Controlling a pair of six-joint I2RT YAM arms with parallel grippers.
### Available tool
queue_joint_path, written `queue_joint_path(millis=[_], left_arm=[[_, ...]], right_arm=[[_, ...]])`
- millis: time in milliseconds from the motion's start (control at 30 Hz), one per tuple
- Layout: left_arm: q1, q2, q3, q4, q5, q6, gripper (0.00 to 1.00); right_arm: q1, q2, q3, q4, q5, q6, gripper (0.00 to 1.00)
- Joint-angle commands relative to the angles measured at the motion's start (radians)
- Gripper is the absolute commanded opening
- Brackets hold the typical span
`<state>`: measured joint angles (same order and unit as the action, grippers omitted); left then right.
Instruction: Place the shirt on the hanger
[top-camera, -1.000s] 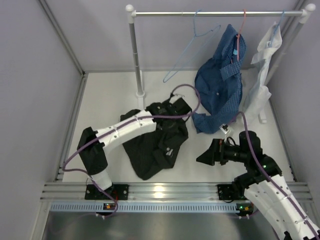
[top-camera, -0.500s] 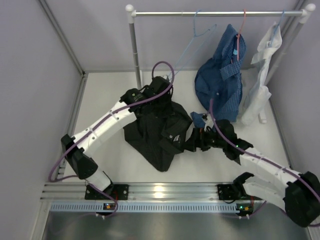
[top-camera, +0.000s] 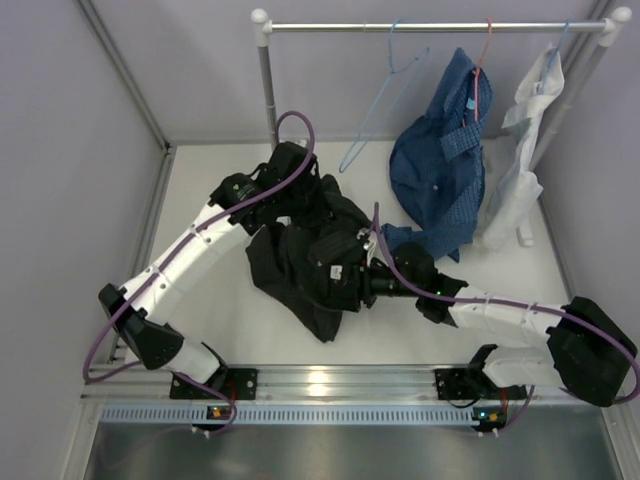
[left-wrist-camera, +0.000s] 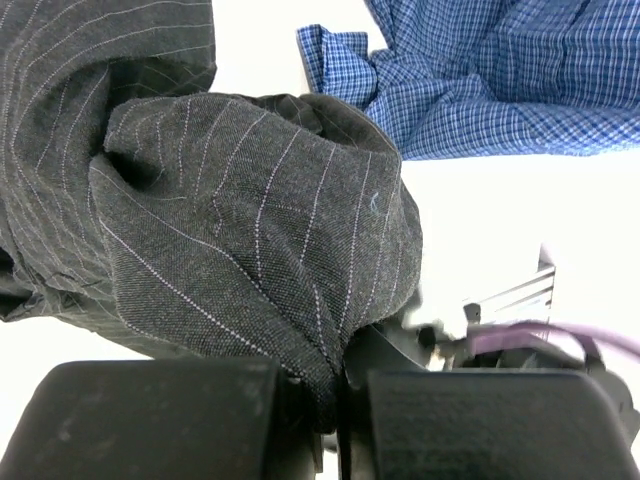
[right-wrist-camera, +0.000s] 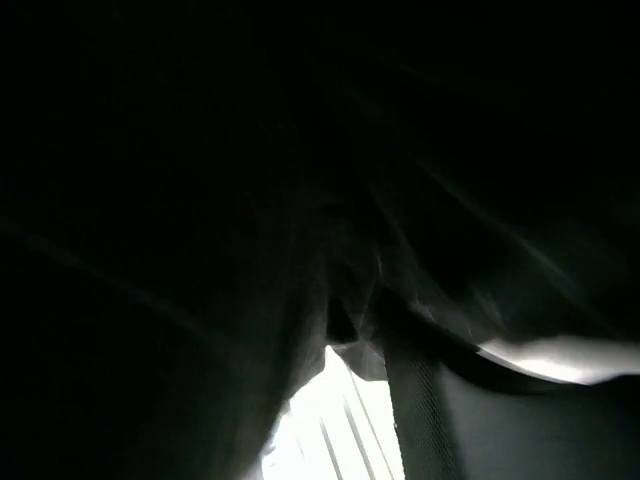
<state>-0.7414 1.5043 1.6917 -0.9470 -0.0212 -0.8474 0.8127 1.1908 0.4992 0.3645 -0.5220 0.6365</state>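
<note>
The black pinstriped shirt (top-camera: 305, 265) hangs bunched over the table, held up at its far end by my left gripper (top-camera: 298, 185). In the left wrist view that gripper (left-wrist-camera: 335, 400) is shut on a fold of the shirt (left-wrist-camera: 250, 220). My right gripper (top-camera: 352, 280) is pushed into the shirt's right side from the right. Dark cloth (right-wrist-camera: 200, 200) fills the right wrist view, so how its jaws stand is hidden. The light-blue wire hanger (top-camera: 385, 100) hangs by its hook on the rail, behind and to the right of my left gripper, with nothing on it.
A blue checked shirt (top-camera: 440, 170) hangs on a red-pink hanger (top-camera: 480, 70) beside the light-blue one, its hem (left-wrist-camera: 480, 80) close to my right arm. A white garment (top-camera: 520, 150) hangs at the far right. The rail's left post (top-camera: 270, 110) stands just behind my left gripper.
My left gripper has carried the shirt up and toward the back. The right arm has swung left from the table's right side, and its gripper now sits in the shirt.
</note>
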Motion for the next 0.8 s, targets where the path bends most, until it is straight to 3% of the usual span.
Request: queue_joint_path(millis=[0, 67, 100, 167, 200, 300, 400, 433, 467, 500, 633, 667, 767], left_arm=[[0.022, -0.039, 0.014, 0.043, 0.017, -0.025, 0.00], [0.039, -0.055, 0.032, 0.042, 0.004, -0.025, 0.00], [0.048, -0.068, 0.036, 0.042, -0.012, -0.025, 0.00], [0.076, -0.122, 0.048, 0.043, -0.063, -0.016, 0.00], [0.083, -0.140, 0.059, 0.043, -0.089, -0.016, 0.00], [0.085, -0.238, 0.102, 0.103, -0.154, 0.077, 0.00], [0.085, -0.414, 0.001, 0.386, -0.102, 0.229, 0.00], [0.083, -0.458, -0.038, 0.554, -0.077, 0.246, 0.00], [0.083, -0.496, -0.091, 0.624, -0.083, 0.260, 0.00], [0.083, -0.554, -0.102, 0.675, -0.101, 0.275, 0.00], [0.083, -0.599, -0.043, 0.748, -0.181, 0.310, 0.00], [0.083, -0.604, -0.034, 0.748, -0.186, 0.311, 0.04], [0.083, -0.636, -0.084, 0.745, -0.191, 0.219, 0.45]], right_arm=[[0.057, 0.041, 0.093, 0.120, 0.052, -0.015, 0.46], [0.057, 0.017, 0.137, -0.049, 0.190, -0.046, 0.08], [0.057, -0.003, 0.157, -0.120, 0.254, -0.072, 0.00], [0.056, -0.074, 0.264, -0.305, 0.444, -0.124, 0.00], [0.055, -0.097, 0.265, -0.371, 0.445, -0.147, 0.00], [0.057, -0.137, 0.523, -0.671, 0.555, -0.262, 0.00], [0.059, -0.059, 1.022, -0.957, 0.609, -0.389, 0.00], [0.059, 0.011, 1.136, -1.025, 0.629, -0.420, 0.00], [0.062, 0.045, 1.241, -1.086, 0.648, -0.473, 0.00], [0.065, 0.082, 1.450, -1.186, 0.668, -0.495, 0.00], [0.068, 0.246, 1.899, -1.309, 0.645, -0.537, 0.00], [0.068, 0.253, 1.938, -1.311, 0.636, -0.529, 0.00], [0.071, 0.201, 1.876, -1.268, 0.619, -0.502, 0.00]])
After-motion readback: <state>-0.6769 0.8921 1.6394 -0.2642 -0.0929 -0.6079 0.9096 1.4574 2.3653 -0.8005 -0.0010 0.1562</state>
